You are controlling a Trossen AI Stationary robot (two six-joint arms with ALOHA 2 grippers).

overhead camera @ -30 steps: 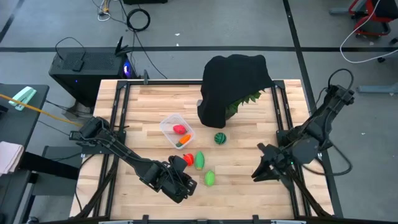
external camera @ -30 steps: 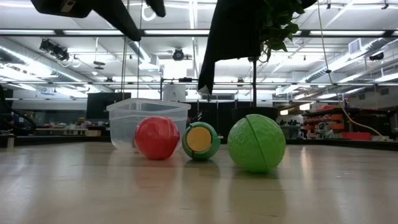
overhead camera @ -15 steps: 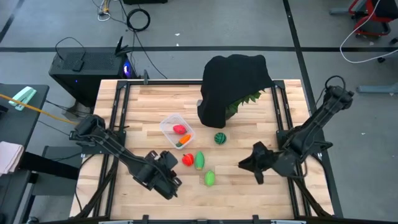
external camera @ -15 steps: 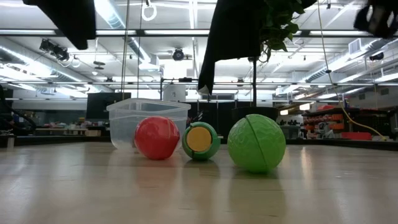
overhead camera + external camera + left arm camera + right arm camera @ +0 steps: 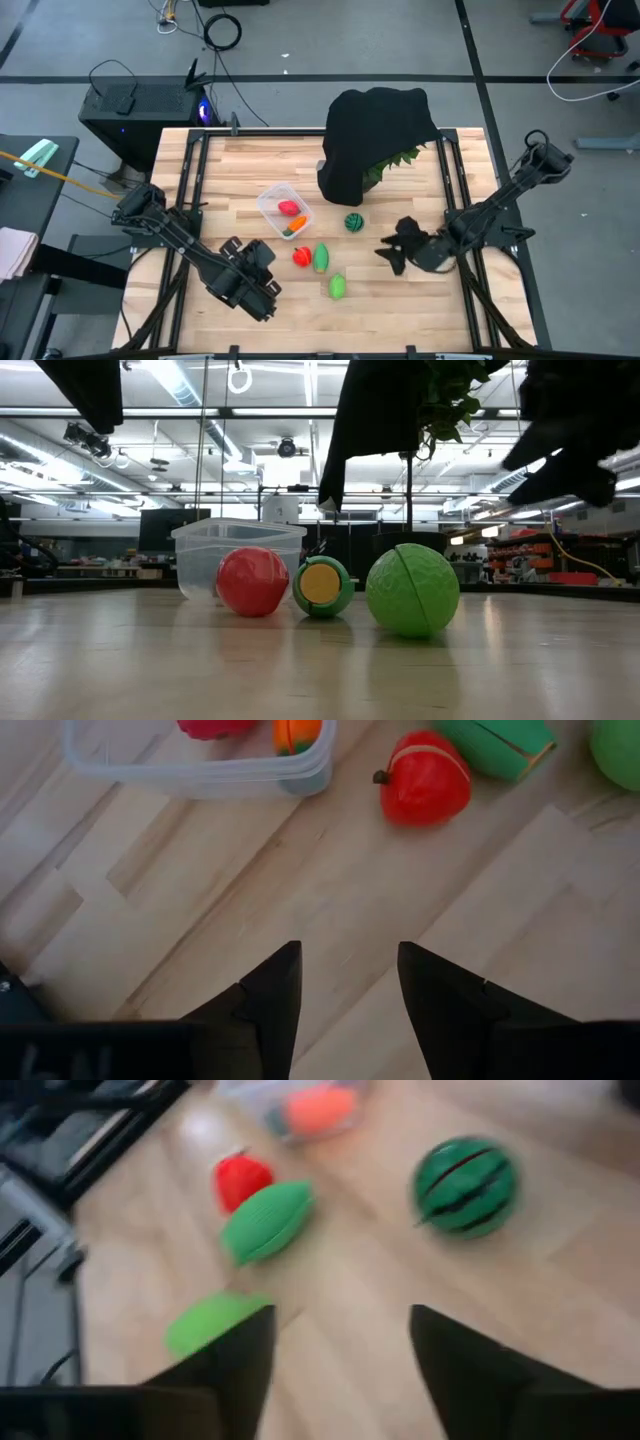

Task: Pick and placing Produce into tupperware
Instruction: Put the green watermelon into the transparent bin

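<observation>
Right gripper (image 5: 392, 251) hangs open near the striped ball (image 5: 354, 222); left gripper (image 5: 262, 262) open, low.

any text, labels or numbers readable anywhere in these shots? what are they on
No text can be read for certain.
Pale marks on the dark body of the left gripper, at the left wrist view's lower corner: cropped, unreadable.
The produce, such as the red toy and striped ball, and the tupperware: no labels visible.
Room behind the table: no readable signs.

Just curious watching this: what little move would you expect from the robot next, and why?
Probably the right gripper, open and empty, moves on toward the striped ball nearest it. That ball lies on the table outside the tupperware, and the left gripper hangs open short of the red toy.
</observation>
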